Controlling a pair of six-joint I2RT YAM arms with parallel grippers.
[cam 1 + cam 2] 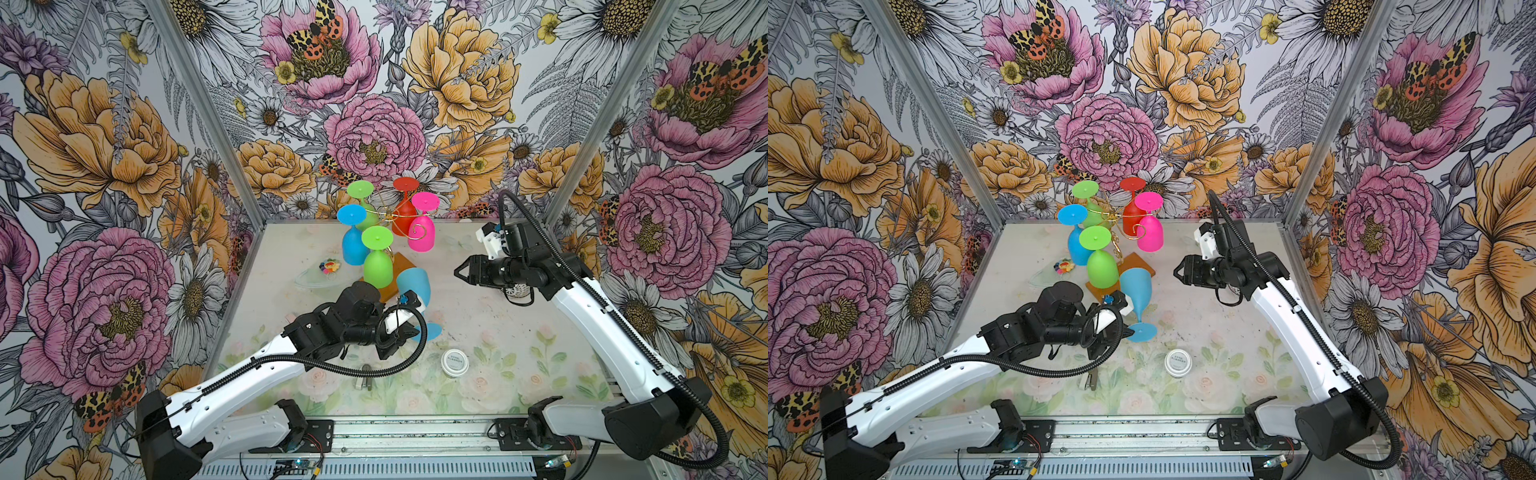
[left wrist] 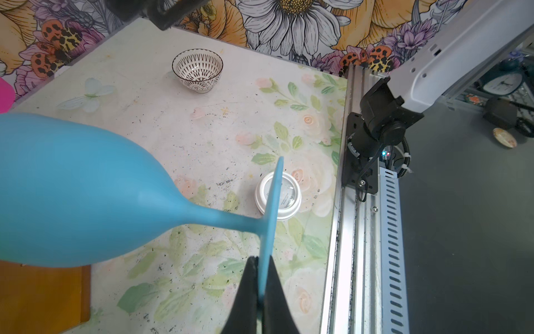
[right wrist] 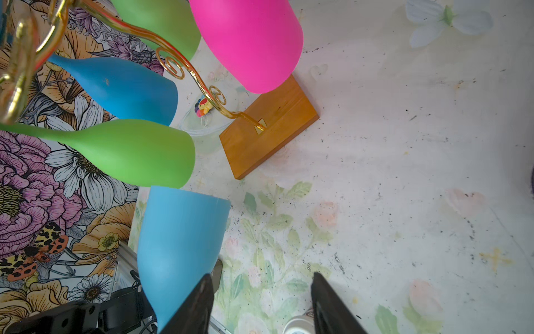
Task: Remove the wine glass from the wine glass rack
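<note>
Pinching the foot of the light blue wine glass point(image 2: 72, 191) with the left gripper point(image 2: 261, 260), both fingers point(image 2: 244, 295) pressed flat against opposite faces of the disc. Held off the wine glass rack point(image 3: 268, 127), tilted, mouth to the back and foot to the front, just in front of the wooden base point(image 1: 1138, 262) in both top views. Mouth rim just beside the nearest green glass point(image 3: 130, 153), hung upside down from a gold arm. The foot hangs well above the table point(image 1: 498, 332). Loaded, on the rack, with five glasses hung mouth down: two green, one blue glass point(image 1: 353, 245), one red glass point(image 1: 404, 218), one pink glass point(image 1: 422, 239). Positioned right of the wine glass, near but apart from it: right gripper point(image 3: 261, 277), fingers spread wide, nothing between them. Set well apart on the table: white tin point(image 1: 455, 362), patterned bowl point(image 2: 198, 69).
</note>
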